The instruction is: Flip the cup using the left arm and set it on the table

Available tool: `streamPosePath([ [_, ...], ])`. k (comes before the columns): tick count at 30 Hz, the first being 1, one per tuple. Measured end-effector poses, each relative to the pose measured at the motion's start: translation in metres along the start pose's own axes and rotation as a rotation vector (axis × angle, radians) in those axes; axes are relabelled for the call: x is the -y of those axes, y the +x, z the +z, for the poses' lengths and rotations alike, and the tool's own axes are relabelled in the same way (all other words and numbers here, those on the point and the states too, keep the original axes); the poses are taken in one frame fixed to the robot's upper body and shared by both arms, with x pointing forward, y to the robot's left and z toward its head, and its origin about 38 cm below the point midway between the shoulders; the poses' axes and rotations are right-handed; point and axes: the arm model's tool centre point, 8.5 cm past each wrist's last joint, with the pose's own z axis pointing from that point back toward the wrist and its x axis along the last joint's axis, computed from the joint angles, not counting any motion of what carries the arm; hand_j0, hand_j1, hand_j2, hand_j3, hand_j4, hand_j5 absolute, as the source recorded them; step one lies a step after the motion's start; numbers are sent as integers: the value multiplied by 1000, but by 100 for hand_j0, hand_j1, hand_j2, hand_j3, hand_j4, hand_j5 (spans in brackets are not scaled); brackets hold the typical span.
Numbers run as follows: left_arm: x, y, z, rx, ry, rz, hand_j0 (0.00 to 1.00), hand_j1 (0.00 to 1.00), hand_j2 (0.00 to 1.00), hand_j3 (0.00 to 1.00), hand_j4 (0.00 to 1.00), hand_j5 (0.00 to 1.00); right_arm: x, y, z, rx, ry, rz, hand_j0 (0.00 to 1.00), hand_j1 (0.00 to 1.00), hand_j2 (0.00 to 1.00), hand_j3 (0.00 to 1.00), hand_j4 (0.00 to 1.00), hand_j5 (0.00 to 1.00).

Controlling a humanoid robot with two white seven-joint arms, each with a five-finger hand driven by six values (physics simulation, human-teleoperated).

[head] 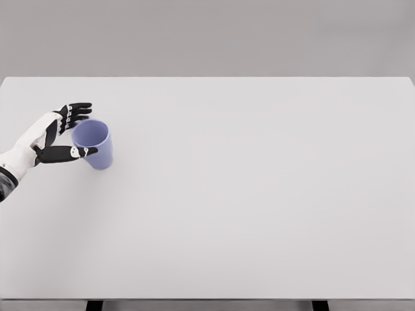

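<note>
Table (246,214), white. Left hand (61,133), nine o'clock, fingers spread around cup (94,144) without clamping; cup upright, mouth up, immediately right.

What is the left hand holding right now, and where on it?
The left hand brackets the blue cup near its open rim, thumb in front, fingers behind; a firm grip cannot be confirmed.

A bare simulated test space: plain white table (259,214) against a featureless grey backdrop (207,35).
</note>
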Motion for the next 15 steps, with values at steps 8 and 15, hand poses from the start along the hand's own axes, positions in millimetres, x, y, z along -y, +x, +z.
streamPosePath([
  [8, 0, 0, 0, 4, 0, -6, 100, 100, 100, 100, 100, 100, 0, 0, 0, 0, 0, 0, 100, 100, 100, 100, 100, 100],
  [15, -1, 1, 1, 14, -1, -11, 100, 100, 100, 100, 100, 100, 0, 0, 0, 0, 0, 0, 100, 100, 100, 100, 100, 100],
])
